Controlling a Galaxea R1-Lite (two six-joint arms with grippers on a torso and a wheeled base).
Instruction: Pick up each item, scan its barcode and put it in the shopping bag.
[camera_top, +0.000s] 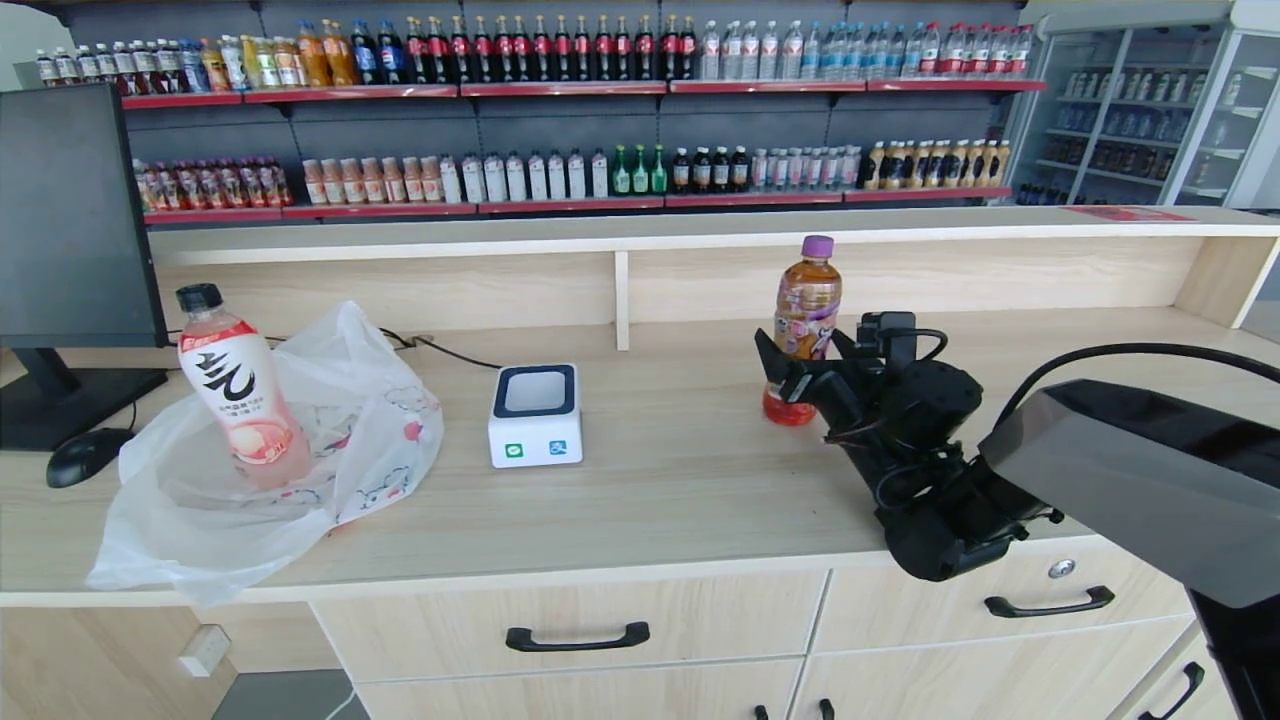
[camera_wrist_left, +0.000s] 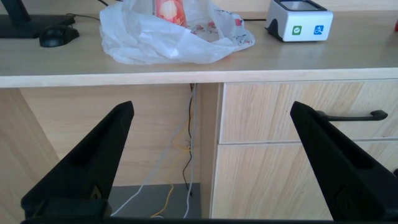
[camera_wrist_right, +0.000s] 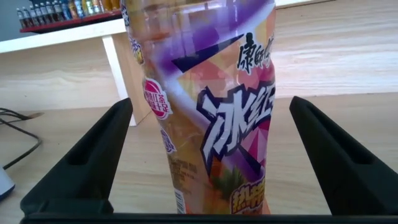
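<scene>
The right hand (camera_top: 805, 365) is positioned around the lower part of the purple-capped tea bottle (camera_top: 806, 300), which stands upright on the counter (camera_top: 680, 480). Its fingers (camera_wrist_right: 93, 155) are spread apart on either side of the bottle and are not closed on it. The left hand (camera_wrist_left: 211, 115) is held below the counter edge, facing the cabinet front, with its fingers apart. A pink drink bottle (camera_top: 240, 400) stands upright in the shopping bag (camera_top: 385, 440), beside the barcode scanner (camera_top: 535, 415).
</scene>
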